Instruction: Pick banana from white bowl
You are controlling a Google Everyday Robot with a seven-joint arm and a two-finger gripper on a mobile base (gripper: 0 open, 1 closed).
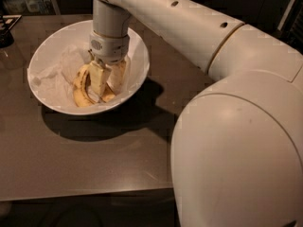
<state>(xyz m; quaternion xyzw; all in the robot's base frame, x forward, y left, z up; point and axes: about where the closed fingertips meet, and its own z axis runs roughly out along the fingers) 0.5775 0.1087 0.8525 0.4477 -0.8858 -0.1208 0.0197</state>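
The white bowl [137, 51] stands on the dark table at the upper left, lined with crumpled white paper. The banana [79, 88], deep yellow with brown streaks, lies curved in the bowl's front middle. My gripper [109, 82] reaches straight down into the bowl. Its two pale fingers [99, 78] stand apart, with the banana's main curve just left of the left finger and its lower end running under the fingertips. The part of the banana beneath the fingers is hidden.
The dark table top [94, 155] stretches toward its front edge at the bottom. My arm's large white body [236, 145] fills the right side. Dark items [7, 30] sit at the far left edge, and bottles stand behind them.
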